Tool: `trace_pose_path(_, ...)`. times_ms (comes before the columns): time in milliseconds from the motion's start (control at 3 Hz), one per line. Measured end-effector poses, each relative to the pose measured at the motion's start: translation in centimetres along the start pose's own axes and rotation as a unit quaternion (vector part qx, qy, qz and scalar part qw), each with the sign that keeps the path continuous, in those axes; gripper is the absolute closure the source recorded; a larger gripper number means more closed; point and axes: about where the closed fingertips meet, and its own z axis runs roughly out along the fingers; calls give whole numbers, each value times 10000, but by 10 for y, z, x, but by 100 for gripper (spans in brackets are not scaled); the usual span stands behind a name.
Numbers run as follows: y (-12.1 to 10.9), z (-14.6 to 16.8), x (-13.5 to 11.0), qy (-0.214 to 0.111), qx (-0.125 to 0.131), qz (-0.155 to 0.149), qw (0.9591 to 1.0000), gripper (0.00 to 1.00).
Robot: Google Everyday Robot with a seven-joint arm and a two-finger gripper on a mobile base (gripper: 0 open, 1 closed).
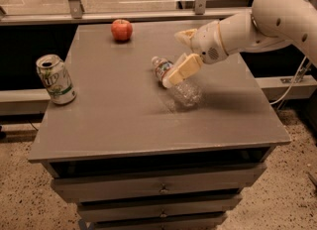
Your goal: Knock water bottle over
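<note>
Gripper (172, 58), fingers apart, near one vs nearly flat water bottle (185, 92): prob. light, thin, slick plastic, so push high nr cap.

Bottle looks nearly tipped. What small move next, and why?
Probably ease the gripper up and right, off the bottle. The bottle is nearly flat, base down, with one finger lying across its neck; freeing it should let it fall flat.

Gripper (173, 58) against water bottle (187, 93), its label band largely in view.
</note>
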Motion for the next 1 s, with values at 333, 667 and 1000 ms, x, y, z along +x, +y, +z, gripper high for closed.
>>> trace_pose_path(333,-3,-2,-7,3,-87,37,10000,0)
trace_pose_path(667,-3,-35,-1,98,-69,-20,9999,0)
trace_pose_path(1000,-2,-91,18,398,-3,-103,9992,0)
